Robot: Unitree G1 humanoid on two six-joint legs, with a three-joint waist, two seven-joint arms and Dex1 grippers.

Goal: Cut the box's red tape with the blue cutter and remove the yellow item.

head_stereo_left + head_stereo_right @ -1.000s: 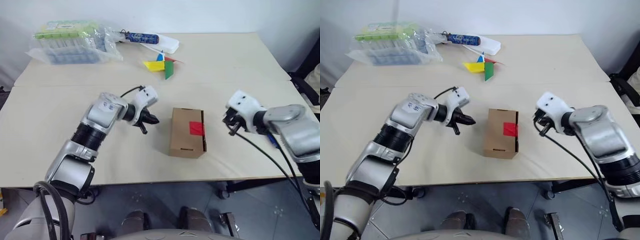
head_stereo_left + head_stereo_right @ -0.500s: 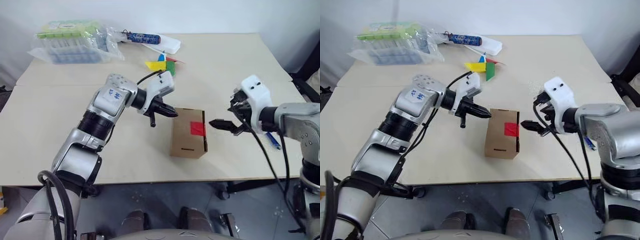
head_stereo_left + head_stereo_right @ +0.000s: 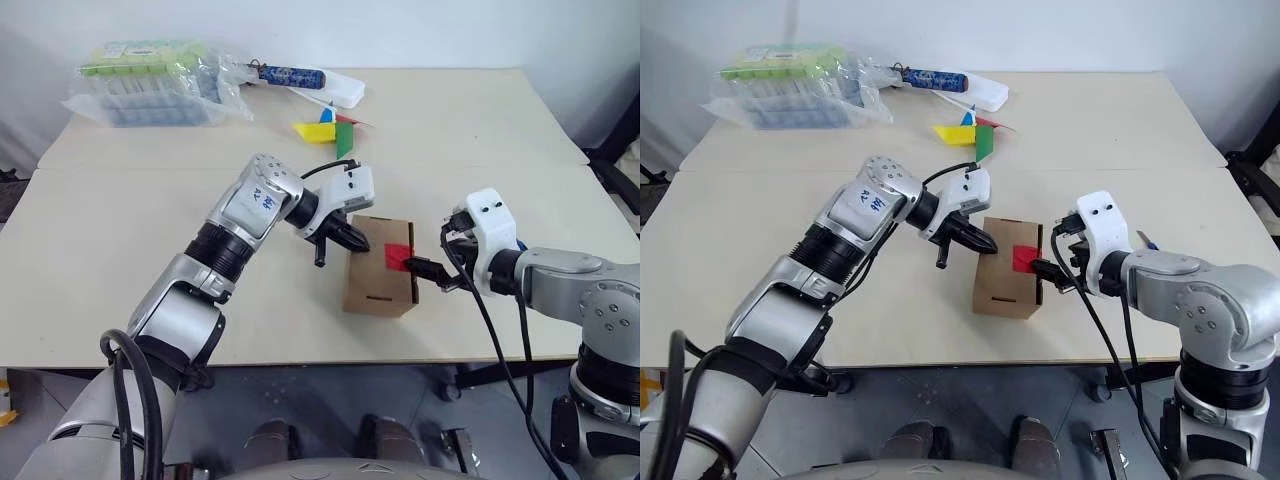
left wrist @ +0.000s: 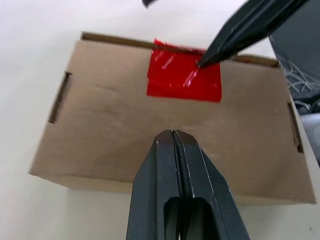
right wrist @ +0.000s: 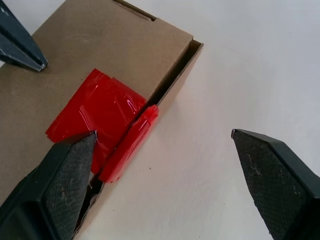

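The small brown corrugated cardboard box (image 3: pixel 379 262) sits mid-table, its square red tape (image 3: pixel 397 256) cut along the edge. The left gripper (image 3: pixel 352 238), fingers pressed together and empty, hovers at the box's left edge. The right gripper (image 5: pixel 165 165), spread wide, straddles the taped edge. No cutter is held, so cutting has apparently finished; opening the box seems next.
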